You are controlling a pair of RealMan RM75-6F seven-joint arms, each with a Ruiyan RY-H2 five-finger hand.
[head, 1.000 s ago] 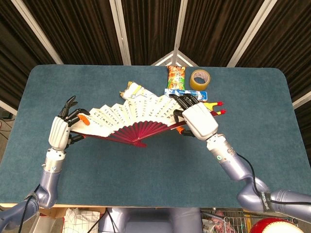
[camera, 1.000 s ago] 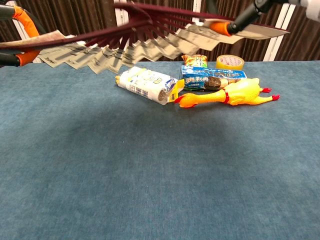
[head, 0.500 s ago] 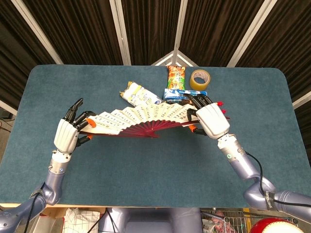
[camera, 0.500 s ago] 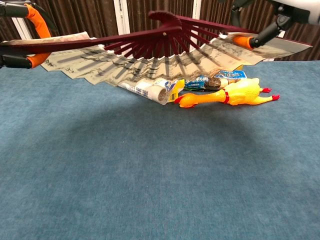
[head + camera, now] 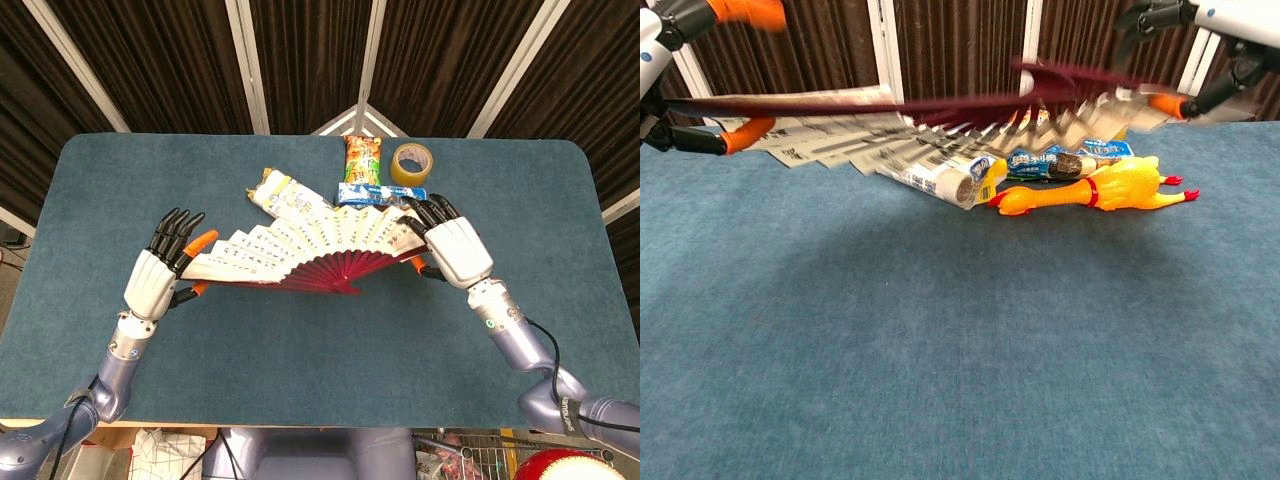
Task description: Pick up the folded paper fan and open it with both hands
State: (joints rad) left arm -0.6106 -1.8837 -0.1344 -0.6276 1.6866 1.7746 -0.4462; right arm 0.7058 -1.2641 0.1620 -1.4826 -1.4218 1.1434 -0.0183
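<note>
Two robot hands: the left robot hand and the right robot hand each hold one end of the paper fan, well apart from each other, which is what keeps the pleats stretched out.
Left robot hand: clamped on the fan's outer rib, thumb below and fingers above; an orange fingertip shows under the paper in the chest view. A pinch at the very end leaves the pleats free to spread.
Right robot hand: clamped on the opposite end rib, palm down, dark fingers over the paper edge; its fingers and part of its white body show at the top corner of the chest view.
Fan: between the two robot hands, spread into a wide arc, dark red ribs toward the robot and printed paper away from it. The chest view shows it held clear above the worktop, roughly level and motion-blurred.
Progress: by my judgement the opening is nearly or fully done.
Beyond the hands: a white wrapped packet and a yellow rubber chicken lie under and just past the fan; farther still, a blue snack pack, an orange snack bag and a roll of tape.
Risk: lowering the fan would likely brush these, so holding it raised makes sense.
</note>
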